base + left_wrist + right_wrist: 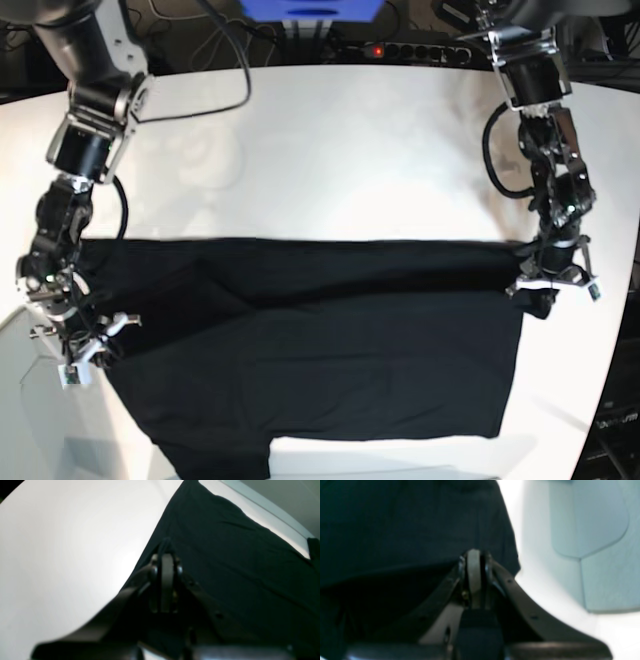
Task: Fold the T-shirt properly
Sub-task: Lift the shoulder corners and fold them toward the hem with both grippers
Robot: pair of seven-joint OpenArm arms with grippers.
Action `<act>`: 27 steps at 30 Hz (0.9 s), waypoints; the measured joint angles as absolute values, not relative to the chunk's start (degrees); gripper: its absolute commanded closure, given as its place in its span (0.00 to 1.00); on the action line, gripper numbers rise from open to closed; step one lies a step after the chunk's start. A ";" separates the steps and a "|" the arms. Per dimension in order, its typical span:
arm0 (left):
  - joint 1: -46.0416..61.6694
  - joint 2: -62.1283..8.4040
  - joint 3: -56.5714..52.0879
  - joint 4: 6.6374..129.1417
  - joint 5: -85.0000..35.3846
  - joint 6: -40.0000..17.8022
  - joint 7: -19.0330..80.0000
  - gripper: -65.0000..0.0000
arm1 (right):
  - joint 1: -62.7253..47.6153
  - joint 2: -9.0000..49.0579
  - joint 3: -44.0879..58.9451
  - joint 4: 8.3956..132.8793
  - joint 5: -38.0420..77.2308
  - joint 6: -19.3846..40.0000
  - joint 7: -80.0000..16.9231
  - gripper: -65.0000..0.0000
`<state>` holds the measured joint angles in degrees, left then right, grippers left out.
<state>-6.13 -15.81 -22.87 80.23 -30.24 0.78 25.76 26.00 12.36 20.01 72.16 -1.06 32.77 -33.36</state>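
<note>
Black T-shirt point(320, 340) lies spread on the white worktop point(350, 150); left end effector point(548, 280) and right end effector point(85, 345) each pinch 1 edge of it

We find no text, label, brand, number or sign that we can read in any of the three views. The T-shirt point(310, 340) shows only plain black fabric, and both wrist views are blurred. The blue object point(310, 10) at the far edge of the table point(350, 150) may carry markings, but none is legible to us.
</note>
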 measured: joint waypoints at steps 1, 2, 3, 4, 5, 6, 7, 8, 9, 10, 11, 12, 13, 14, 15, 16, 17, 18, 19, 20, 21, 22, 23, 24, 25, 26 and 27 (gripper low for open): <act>-6.22 -15.84 -22.87 80.23 -30.28 0.78 25.80 1.00 | 26.87 12.36 19.94 71.13 -1.08 32.77 -33.17 1.00; -6.46 -15.81 -22.85 80.23 -30.26 0.78 25.96 1.00 | 27.38 12.34 19.88 70.30 -0.95 32.77 -33.04 1.00; -6.57 -15.84 -22.85 80.23 -30.11 0.80 25.96 1.00 | 27.64 12.38 19.84 69.28 -0.99 32.77 -32.82 1.00; -6.72 -15.86 -22.85 80.23 -30.17 0.78 25.93 1.00 | 27.70 12.40 19.86 68.38 -1.10 32.77 -32.80 1.00; -6.83 -15.86 -22.87 80.14 -30.13 0.80 25.87 1.00 | 27.53 12.40 19.86 67.88 -1.13 32.77 -32.86 1.00; -6.96 -15.86 -22.87 79.53 -30.30 0.78 25.47 1.00 | 27.22 12.40 19.86 67.70 -1.30 32.77 -33.06 1.00; -7.11 -15.84 -22.85 78.63 -30.35 0.75 25.50 1.00 | 26.96 12.38 19.86 67.68 -1.28 32.77 -33.04 1.00; -7.20 -15.81 -22.85 77.87 -30.33 0.73 25.54 1.00 | 26.94 12.38 19.86 67.61 -1.26 32.77 -33.04 1.00; -7.27 -15.73 -22.85 77.30 -30.35 0.73 25.74 1.00 | 27.00 12.40 19.86 67.57 -1.28 32.77 -33.01 1.00; -7.40 -15.68 -22.85 76.77 -30.26 0.80 25.93 1.00 | 27.11 12.40 19.86 67.57 -1.28 32.77 -32.99 1.00; -7.55 -15.70 -22.85 76.07 -30.30 0.80 25.96 1.00 | 27.29 12.38 19.86 67.57 -1.17 32.77 -32.93 1.00; -7.84 -15.70 -22.85 75.59 -30.30 0.86 25.91 1.00 | 27.40 12.36 19.86 67.57 -1.13 32.77 -32.29 1.00; -8.03 -15.70 -22.85 75.31 -30.30 0.86 25.85 1.00 | 27.38 12.36 19.86 67.57 -1.13 32.77 -31.62 1.00; -8.32 -15.68 -22.85 75.13 -30.33 0.86 25.93 1.00 | 27.38 12.36 19.86 67.57 -1.15 32.77 -31.33 1.00; -8.58 -15.70 -22.85 75.09 -30.30 0.86 25.96 1.00 | 27.35 12.36 19.86 67.57 -1.13 32.77 -31.24 1.00; -8.99 -15.68 -22.85 75.09 -30.28 0.86 25.91 1.00 | 27.27 12.36 19.86 67.57 -1.17 32.77 -31.09 1.00; -9.28 -15.73 -22.85 75.09 -30.30 0.86 25.91 1.00 | 27.22 12.36 19.86 67.57 -1.13 32.77 -30.79 1.00; -9.43 -15.73 -22.85 75.09 -30.26 0.86 25.87 0.99 | 27.18 12.36 19.86 67.57 -1.19 32.77 -30.85 1.00; -9.43 -15.70 -22.85 75.09 -30.28 0.86 25.91 0.97 | 27.07 12.36 19.86 67.53 -1.15 32.77 -30.81 1.00; -9.43 -15.68 -22.85 75.09 -30.28 0.86 25.96 0.94 | 27.03 12.36 19.86 67.48 -1.17 32.77 -30.85 1.00; -9.45 -15.68 -22.85 75.09 -30.28 0.86 26.00 0.86 | 26.94 12.34 19.86 67.48 -1.15 32.77 -30.85 0.98; -9.56 -15.70 -22.87 75.09 -30.13 0.89 26.20 0.79 | 26.92 12.34 19.86 67.46 -1.15 32.77 -30.92 0.93; -9.63 -15.81 -22.87 75.09 -30.11 0.89 26.13 0.70 | 26.92 12.36 19.86 67.42 -1.17 32.77 -31.11 0.87; -9.93 -15.86 -22.87 75.09 -30.11 0.91 26.15 0.63 | 26.89 12.34 19.88 67.42 -1.17 32.77 -31.07 0.80; -10.22 -15.86 -22.87 75.09 -30.11 0.91 26.09 0.55 | 26.76 12.34 19.97 67.44 -1.17 32.77 -30.79 0.72; -10.37 -15.86 -22.87 75.09 -30.13 0.91 26.02 0.48 | 26.61 12.34 19.97 67.44 -1.15 32.77 -30.81 0.64; -10.37 -15.84 -22.87 75.29 -30.30 0.89 25.96 0.41 | 26.44 12.34 19.97 67.44 -1.17 32.77 -30.85 0.58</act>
